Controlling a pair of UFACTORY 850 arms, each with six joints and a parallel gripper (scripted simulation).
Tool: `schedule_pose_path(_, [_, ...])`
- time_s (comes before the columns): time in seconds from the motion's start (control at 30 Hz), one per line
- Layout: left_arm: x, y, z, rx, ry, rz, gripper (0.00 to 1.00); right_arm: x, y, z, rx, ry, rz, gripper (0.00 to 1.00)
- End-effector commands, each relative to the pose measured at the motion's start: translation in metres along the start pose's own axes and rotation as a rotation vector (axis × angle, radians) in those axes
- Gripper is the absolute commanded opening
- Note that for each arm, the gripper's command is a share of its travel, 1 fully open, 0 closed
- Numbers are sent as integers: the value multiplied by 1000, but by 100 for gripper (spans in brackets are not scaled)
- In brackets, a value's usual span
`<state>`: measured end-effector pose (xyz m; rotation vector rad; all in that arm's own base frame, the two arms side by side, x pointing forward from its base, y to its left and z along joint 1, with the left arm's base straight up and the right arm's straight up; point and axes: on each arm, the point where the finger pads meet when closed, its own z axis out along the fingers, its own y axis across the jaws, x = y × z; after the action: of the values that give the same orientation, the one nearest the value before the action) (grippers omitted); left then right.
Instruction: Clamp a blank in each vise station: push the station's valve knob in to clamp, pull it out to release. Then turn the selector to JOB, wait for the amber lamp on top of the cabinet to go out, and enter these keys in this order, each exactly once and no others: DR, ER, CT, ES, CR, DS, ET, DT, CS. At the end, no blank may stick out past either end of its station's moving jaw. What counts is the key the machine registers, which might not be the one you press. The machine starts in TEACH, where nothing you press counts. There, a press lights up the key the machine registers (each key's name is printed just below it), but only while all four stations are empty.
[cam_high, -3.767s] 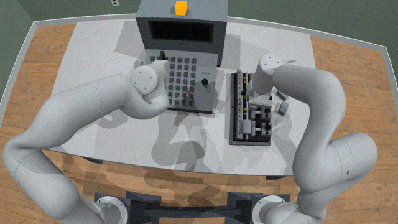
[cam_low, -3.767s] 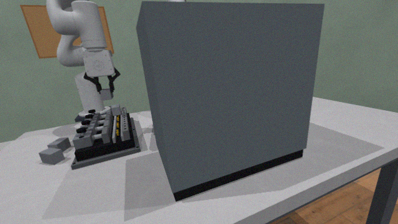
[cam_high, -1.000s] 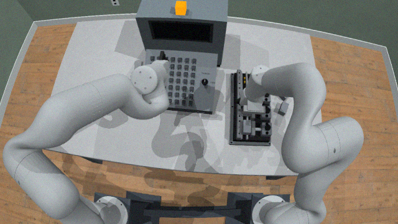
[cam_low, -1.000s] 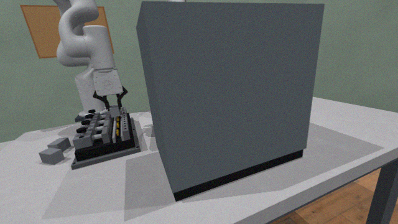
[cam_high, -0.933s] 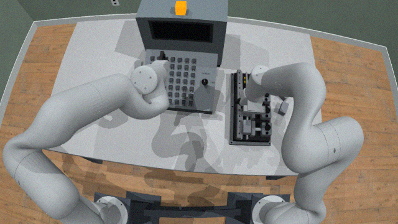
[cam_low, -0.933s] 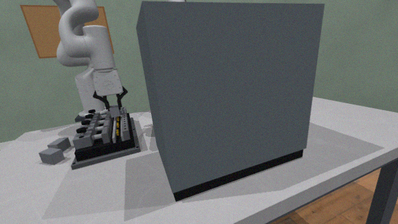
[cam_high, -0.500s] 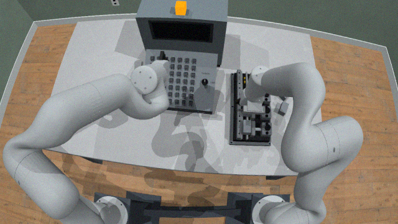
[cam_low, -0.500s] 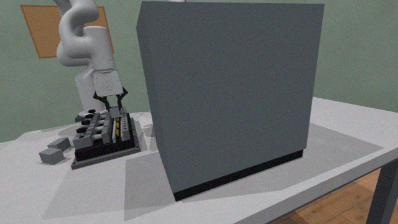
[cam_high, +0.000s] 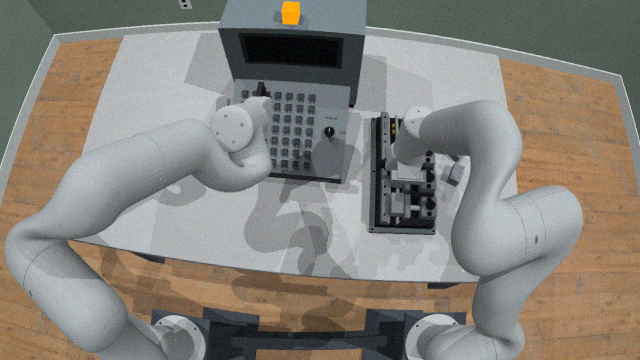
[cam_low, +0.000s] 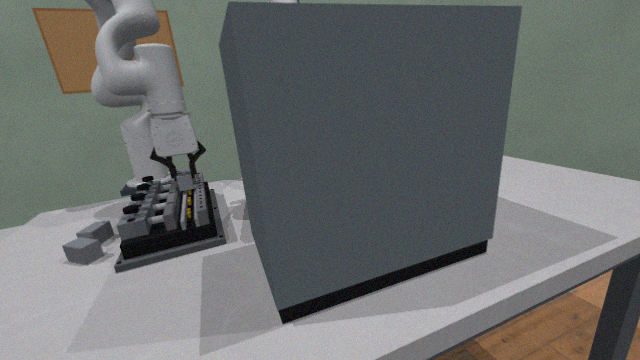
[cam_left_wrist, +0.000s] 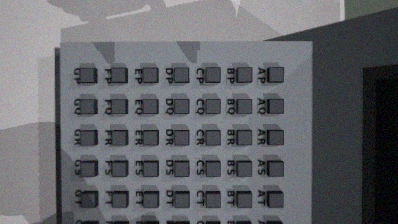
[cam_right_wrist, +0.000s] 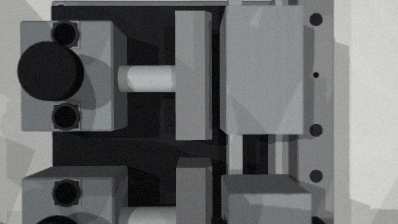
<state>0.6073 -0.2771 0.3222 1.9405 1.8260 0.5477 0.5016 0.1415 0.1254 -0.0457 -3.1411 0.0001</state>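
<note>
The largest thing, the cabinet (cam_high: 295, 47) (cam_low: 370, 125), stands beside the vise fixture (cam_high: 402, 231) (cam_low: 170, 252), its amber lamp (cam_high: 291, 13) on top. Over the cabinet's keyboard (cam_high: 325, 165) (cam_left_wrist: 297, 125) hangs the left gripper (cam_high: 261, 90), fingers spread wide, probably parked until the vises are loaded. At the vise fixture beside the cabinet, the right gripper (cam_low: 184, 172) pinches a blank (cam_low: 184, 181) (cam_right_wrist: 265, 197) from two sides, upright, presumably to lower it between the jaws. In the station nearest the robot, farther from the cabinet, another blank (cam_high: 397, 204) (cam_right_wrist: 262, 70) sits with a gap to its moving jaw (cam_right_wrist: 190, 75), so it looks unclamped. Two spare blanks (cam_low: 83, 250) lie beyond the fixture from the cabinet.
</note>
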Motion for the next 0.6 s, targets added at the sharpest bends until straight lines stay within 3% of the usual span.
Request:
schedule_pose_path(0.0, [0, 1, -1, -2, -1, -1, 100, -1, 0, 0, -1, -2, 0, 0])
schedule_pose_path(0.57, [0, 1, -1, -2, -1, -1, 100, -1, 0, 3, -1, -2, 0, 0])
